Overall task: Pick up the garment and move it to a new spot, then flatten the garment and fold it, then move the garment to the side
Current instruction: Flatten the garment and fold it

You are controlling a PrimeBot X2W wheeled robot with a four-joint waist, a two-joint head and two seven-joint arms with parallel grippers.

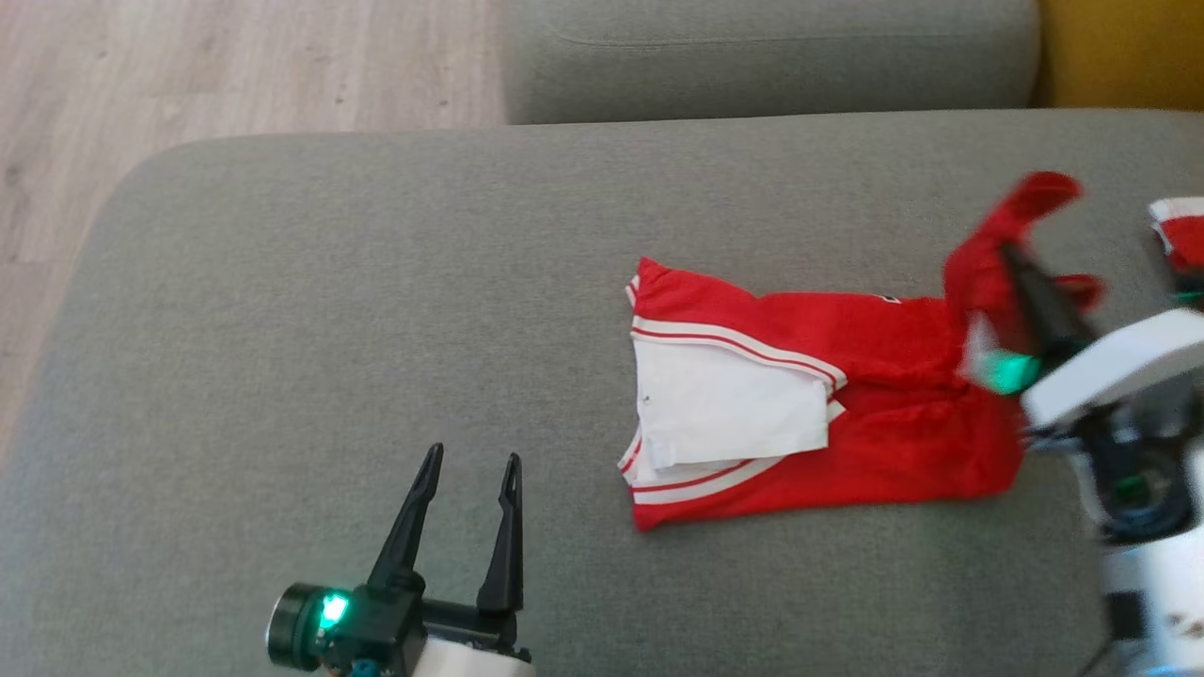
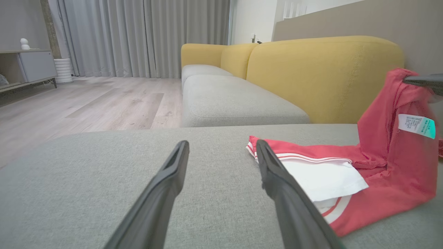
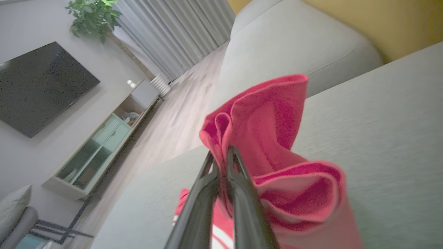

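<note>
The garment (image 1: 847, 414) is red with white stripes and a white panel, lying on the grey sofa seat (image 1: 376, 310). Its right end is lifted off the cushion, with my right gripper (image 1: 1016, 259) shut on a bunched fold of it. In the right wrist view the red cloth (image 3: 270, 138) sticks up between and around the closed fingers (image 3: 238, 173). My left gripper (image 1: 470, 465) stands open low over the cushion, well left of the garment, holding nothing. In the left wrist view the garment (image 2: 346, 173) lies just right of the open fingers (image 2: 277, 180), its raised end carrying a white label (image 2: 416, 125).
A second grey seat cushion (image 1: 771, 56) lies beyond this one, with a yellow backrest (image 2: 322, 76) behind it. Wooden floor (image 1: 188, 75) runs along the sofa's left side. Another red and white piece (image 1: 1180, 230) shows at the right edge of the head view.
</note>
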